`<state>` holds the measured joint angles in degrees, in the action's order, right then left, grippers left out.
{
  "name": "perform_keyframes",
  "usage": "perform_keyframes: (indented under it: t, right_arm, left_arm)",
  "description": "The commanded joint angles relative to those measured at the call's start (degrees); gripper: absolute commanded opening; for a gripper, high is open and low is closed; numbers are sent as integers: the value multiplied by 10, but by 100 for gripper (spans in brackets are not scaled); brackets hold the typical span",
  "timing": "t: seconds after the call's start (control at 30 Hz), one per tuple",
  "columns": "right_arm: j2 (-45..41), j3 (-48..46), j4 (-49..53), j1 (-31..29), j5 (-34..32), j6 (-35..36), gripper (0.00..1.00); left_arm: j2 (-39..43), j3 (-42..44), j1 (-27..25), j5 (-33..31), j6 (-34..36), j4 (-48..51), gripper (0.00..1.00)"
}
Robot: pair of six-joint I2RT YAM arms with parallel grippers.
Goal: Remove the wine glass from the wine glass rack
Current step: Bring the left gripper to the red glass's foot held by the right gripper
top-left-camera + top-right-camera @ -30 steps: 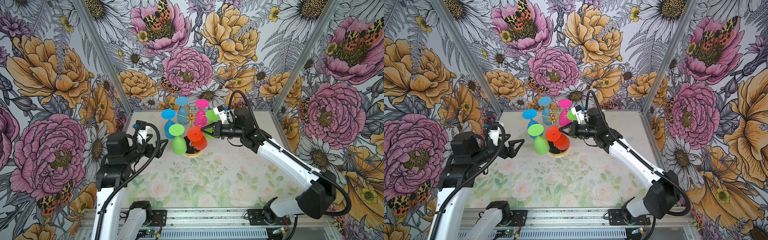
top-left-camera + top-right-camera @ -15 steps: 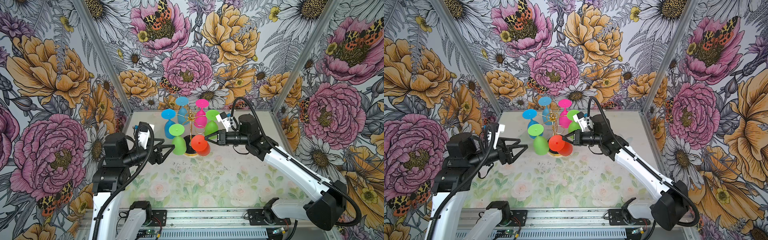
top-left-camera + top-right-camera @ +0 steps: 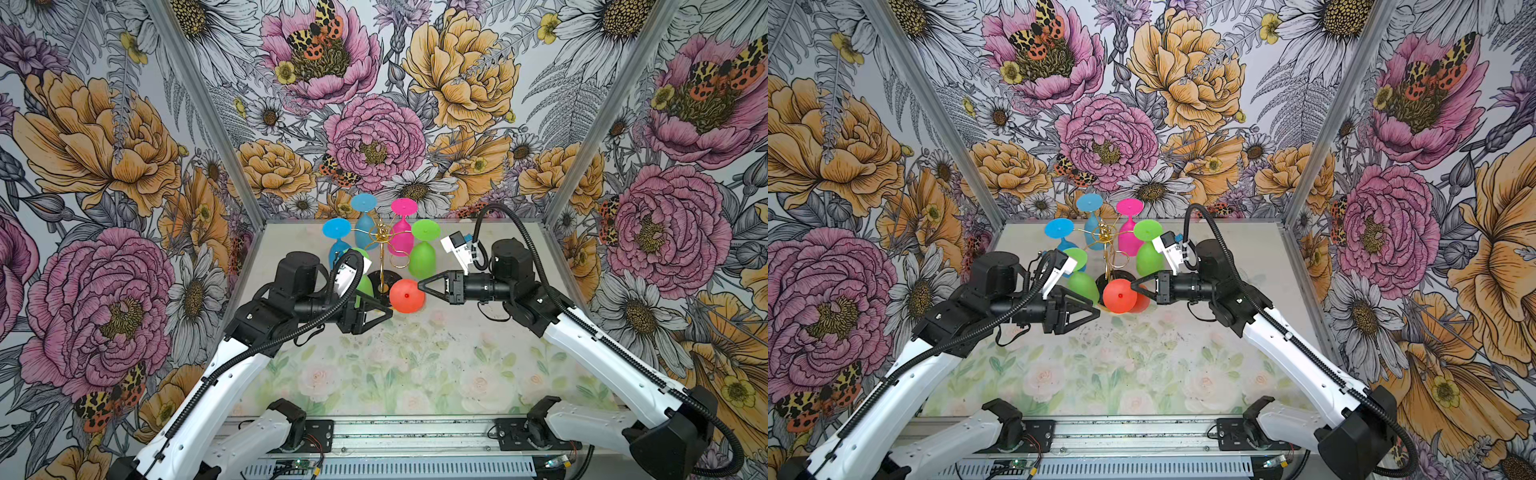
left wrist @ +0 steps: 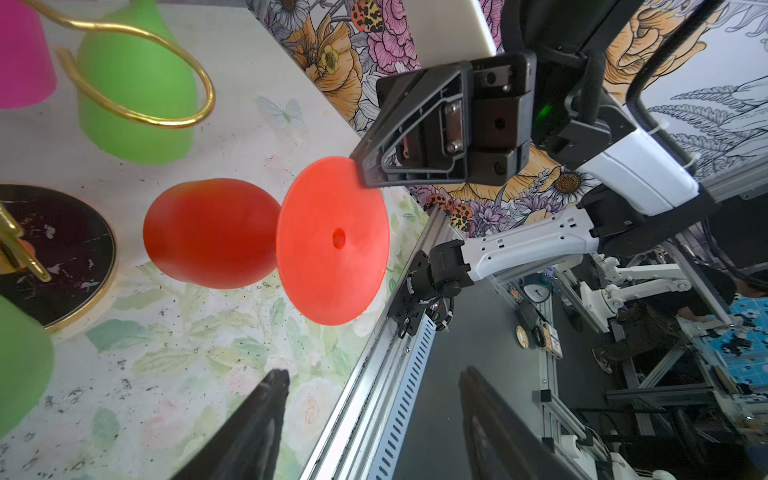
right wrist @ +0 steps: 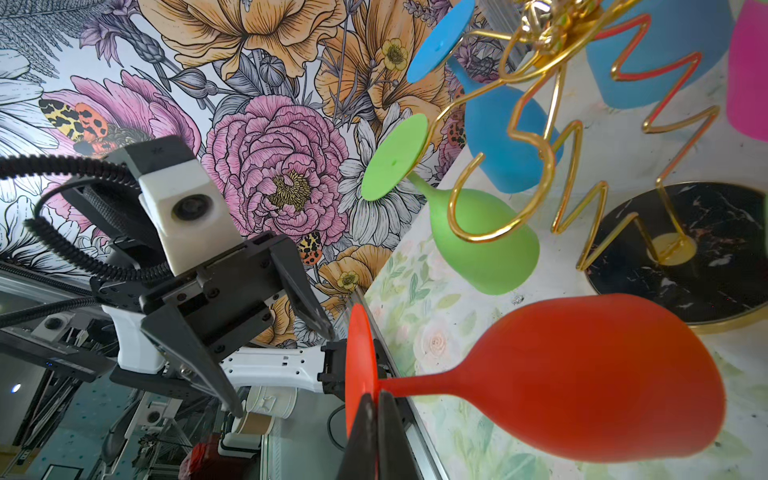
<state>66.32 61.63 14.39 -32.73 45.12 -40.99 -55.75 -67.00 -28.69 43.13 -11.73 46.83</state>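
The red wine glass [image 3: 406, 296] [image 3: 1120, 296] lies sideways in the air, free of the rack, just in front of the rack's black base. My right gripper [image 5: 377, 399] [image 3: 420, 286] is shut on the rim of its round foot [image 4: 332, 241], and the bowl [image 5: 582, 374] points toward the rack. The gold wine glass rack [image 3: 381, 237] [image 3: 1106, 239] stands at the back middle. My left gripper [image 4: 372, 378] [image 3: 1097, 312] is open and holds nothing. It faces the glass's foot from the left, a short gap away.
Several other glasses hang upside down on the rack: two blue [image 3: 337, 228], one pink [image 3: 403, 208], two green [image 3: 424, 230] [image 3: 1076, 255]. An empty gold loop [image 5: 490, 208] sits above the red glass. The marbled base [image 4: 62, 249] is beside the bowl. Flowered walls close three sides.
My right gripper has drawn the red glass down and forward off the rack. My left arm has swung in toward the glass, and its jaws have narrowed.
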Motion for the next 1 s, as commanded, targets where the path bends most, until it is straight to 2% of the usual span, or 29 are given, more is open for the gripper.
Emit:
perform_keyframes:
  t: [0.0, 0.13, 0.4, 0.97]
  right_arm:
    - [-27, -7, -11, -3, 4, 21, 0]
    - [-39, -12, -11, -3, 4, 24, 0]
    - [-50, -13, -11, -3, 1, 29, 0]
    - [-77, -20, -11, -2, -44, 32, 0]
  left_arm:
    - [-17, -14, -12, -15, -29, -37, 61]
    - [-44, -17, -21, -7, -43, -56, 55]
    - [-58, -8, -29, 6, -76, -110, 51]
    - [-66, -4, -51, 42, -92, -128, 22]
